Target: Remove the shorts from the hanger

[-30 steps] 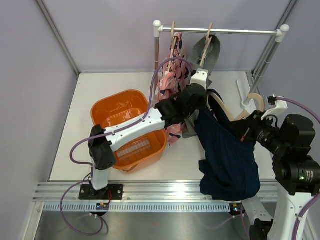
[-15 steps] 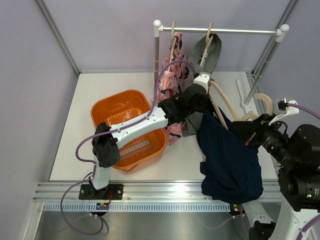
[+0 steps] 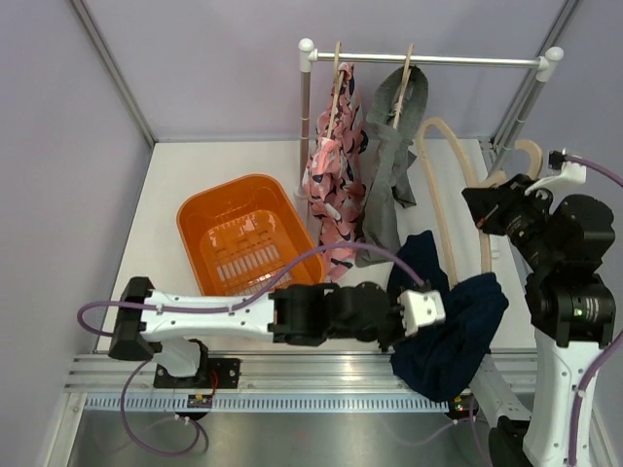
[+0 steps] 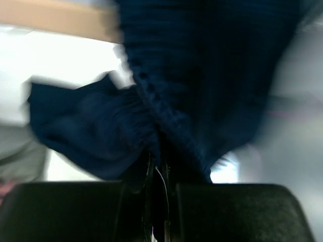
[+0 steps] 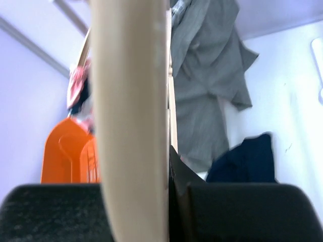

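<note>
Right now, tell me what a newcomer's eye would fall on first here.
The navy shorts, bunched near the front edge of the table and pinched in the left gripper. To their right, the right gripper holds a wooden hanger. Behind, pink shorts and grey shorts hang from the rail, an orange basket to their left.

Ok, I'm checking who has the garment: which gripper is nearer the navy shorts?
Left. The left gripper is shut on the navy shorts, bunching the cloth. The right gripper sits behind and to their right, shut on the wooden hanger.
</note>
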You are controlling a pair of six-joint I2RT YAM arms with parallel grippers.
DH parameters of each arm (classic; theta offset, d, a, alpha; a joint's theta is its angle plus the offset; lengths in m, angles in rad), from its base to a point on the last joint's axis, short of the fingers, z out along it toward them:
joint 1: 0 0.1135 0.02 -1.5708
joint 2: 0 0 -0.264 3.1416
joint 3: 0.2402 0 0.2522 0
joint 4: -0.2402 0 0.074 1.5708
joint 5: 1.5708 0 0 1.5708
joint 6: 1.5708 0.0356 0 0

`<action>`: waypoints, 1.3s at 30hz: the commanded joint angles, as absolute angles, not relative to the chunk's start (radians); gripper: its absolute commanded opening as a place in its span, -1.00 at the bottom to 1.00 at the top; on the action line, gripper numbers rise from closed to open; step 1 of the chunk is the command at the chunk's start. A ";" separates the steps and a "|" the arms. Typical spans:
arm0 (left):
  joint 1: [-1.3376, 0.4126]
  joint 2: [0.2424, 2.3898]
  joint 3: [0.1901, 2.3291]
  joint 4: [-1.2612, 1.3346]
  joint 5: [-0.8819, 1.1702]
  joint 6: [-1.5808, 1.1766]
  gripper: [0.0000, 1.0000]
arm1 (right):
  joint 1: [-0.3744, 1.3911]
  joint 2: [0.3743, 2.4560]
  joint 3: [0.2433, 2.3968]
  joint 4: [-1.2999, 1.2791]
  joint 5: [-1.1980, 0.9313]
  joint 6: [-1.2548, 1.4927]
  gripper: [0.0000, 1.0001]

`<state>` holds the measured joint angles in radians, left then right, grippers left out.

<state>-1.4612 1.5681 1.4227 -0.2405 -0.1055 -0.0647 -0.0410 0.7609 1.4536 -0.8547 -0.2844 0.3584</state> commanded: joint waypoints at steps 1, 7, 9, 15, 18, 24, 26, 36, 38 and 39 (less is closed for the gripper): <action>-1.541 1.442 1.402 -0.233 -0.006 0.057 -1.00 | -0.037 0.830 1.459 -0.629 -0.192 0.402 -1.00; -1.623 1.303 1.414 -0.316 -0.041 0.048 -1.00 | -0.037 0.949 1.497 -0.540 -0.114 0.411 -1.00; -1.631 1.254 1.399 -0.299 -0.086 0.049 -1.00 | -0.037 0.980 1.534 -0.538 -0.100 0.403 -1.00; -1.625 1.161 1.507 -0.310 -0.640 0.116 -1.00 | -0.037 1.019 1.594 -0.566 -0.127 0.407 -1.00; -1.583 1.163 1.613 -0.266 -0.830 0.202 -1.00 | -0.037 1.029 1.623 -0.594 -0.136 0.399 -1.00; -1.580 1.154 1.816 0.138 -0.956 0.604 -1.00 | -0.037 1.051 1.660 -0.629 -0.167 0.391 -1.00; -1.580 1.152 1.847 0.257 -0.951 0.786 -1.00 | -0.037 1.051 1.667 -0.634 -0.170 0.391 -1.00; -1.549 1.134 1.890 0.756 -0.766 1.255 -1.00 | -0.037 1.071 1.681 -0.638 -0.219 0.417 -1.00; -1.522 1.135 1.888 0.741 -0.735 1.250 -1.00 | -0.037 1.069 1.681 -0.638 -0.222 0.416 -1.00; -1.511 1.135 1.876 0.730 -0.730 1.237 -1.00 | -0.037 1.066 1.681 -0.643 -0.221 0.413 -1.00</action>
<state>-1.5345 1.1305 1.8725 0.6239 -0.8360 1.1530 -0.0410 1.0744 1.6379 -0.6640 -0.1925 0.4046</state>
